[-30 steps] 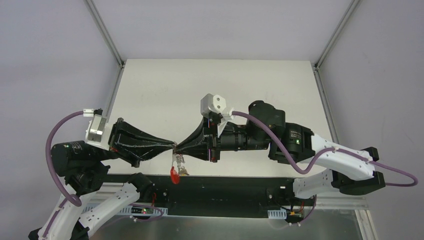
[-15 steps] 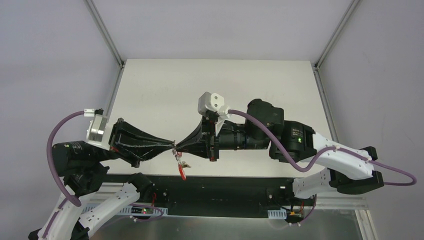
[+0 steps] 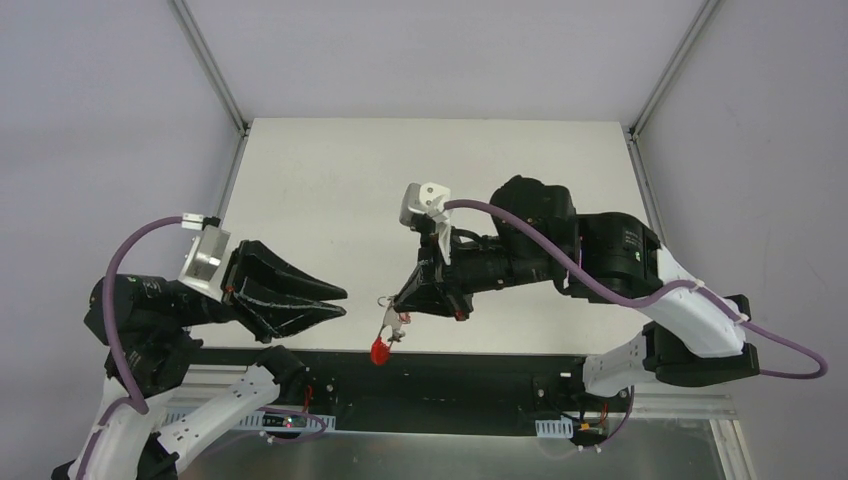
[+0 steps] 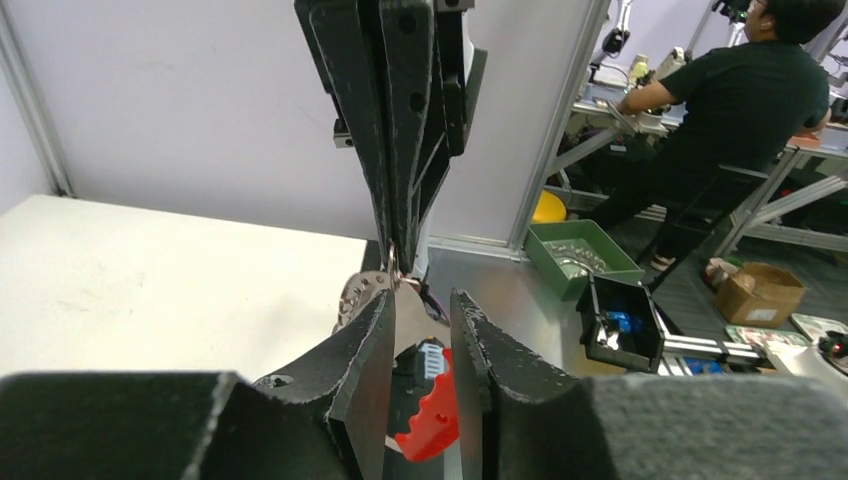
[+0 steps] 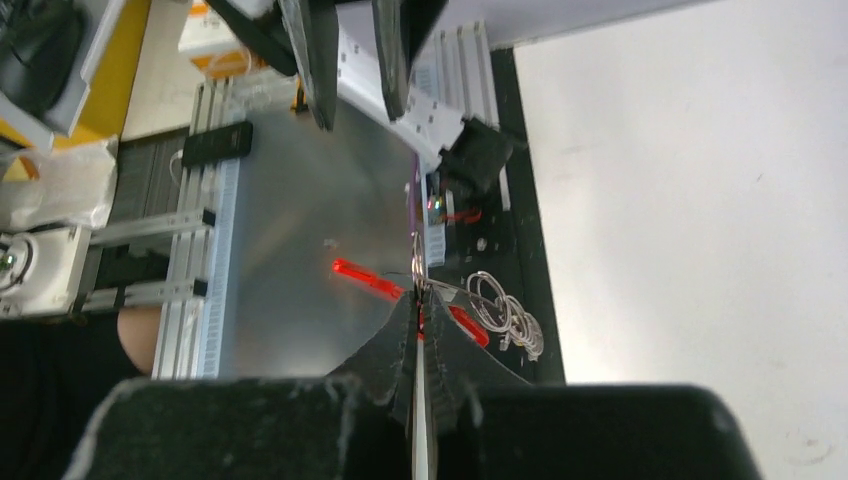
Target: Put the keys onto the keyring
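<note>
Dangling below the keyring (image 3: 386,302) clamped in right jaws: light, stiff, slippery keys (image 3: 396,322), best nipped across the bow; left jaws slightly parted, empty.

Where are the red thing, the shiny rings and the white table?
red thing (image 3: 379,350), top view, its rounded lower end.
shiny rings (image 5: 497,308), right wrist view, the overlapping wire loops.
white table (image 3: 330,190), top view, bare surface.

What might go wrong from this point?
Only the right gripper, jaws shut, pinches the keyring bundle at its very tips; it may slip.
The bundle hangs over the table's near edge, so a drop could land off the table.
The left gripper, jaws open, stands clear, giving no backup.
</note>
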`<state>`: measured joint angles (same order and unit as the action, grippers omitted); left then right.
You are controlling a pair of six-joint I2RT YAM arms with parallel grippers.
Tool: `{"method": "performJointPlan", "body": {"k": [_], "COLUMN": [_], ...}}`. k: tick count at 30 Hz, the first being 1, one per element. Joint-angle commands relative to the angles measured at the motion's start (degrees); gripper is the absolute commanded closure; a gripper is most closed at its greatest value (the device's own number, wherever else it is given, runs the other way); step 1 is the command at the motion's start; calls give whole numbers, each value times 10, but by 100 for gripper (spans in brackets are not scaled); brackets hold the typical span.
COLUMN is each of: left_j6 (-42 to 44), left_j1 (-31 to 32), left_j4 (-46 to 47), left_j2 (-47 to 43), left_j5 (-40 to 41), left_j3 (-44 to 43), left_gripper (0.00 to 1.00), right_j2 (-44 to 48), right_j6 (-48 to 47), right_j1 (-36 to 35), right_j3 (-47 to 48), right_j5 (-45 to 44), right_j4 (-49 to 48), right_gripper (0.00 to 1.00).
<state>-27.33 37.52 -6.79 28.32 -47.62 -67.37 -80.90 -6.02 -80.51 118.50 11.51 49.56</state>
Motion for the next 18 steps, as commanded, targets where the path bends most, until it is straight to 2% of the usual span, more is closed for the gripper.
{"method": "performJointPlan", "body": {"k": [1, 8, 15, 18], "left_j6": [-23, -72, -122, -130], "left_j1": [2, 2, 2, 2], "left_j4": [-23, -41, -47, -52], "left_j2": [47, 117, 150, 150], "left_j5": [-41, -107, -185, -200], "left_j3": [-23, -36, -12, -2], "left_gripper": [74, 77, 78, 79], "right_j2": [-15, -21, -8, -8], "right_j6": [8, -1, 28, 44], "right_j1": [11, 43, 94, 120], "right_j3": [25, -10, -70, -89], "right_j5": [66, 165, 259, 272], "right_j4": [99, 138, 102, 87], "right_gripper": [100, 100, 100, 100]}}
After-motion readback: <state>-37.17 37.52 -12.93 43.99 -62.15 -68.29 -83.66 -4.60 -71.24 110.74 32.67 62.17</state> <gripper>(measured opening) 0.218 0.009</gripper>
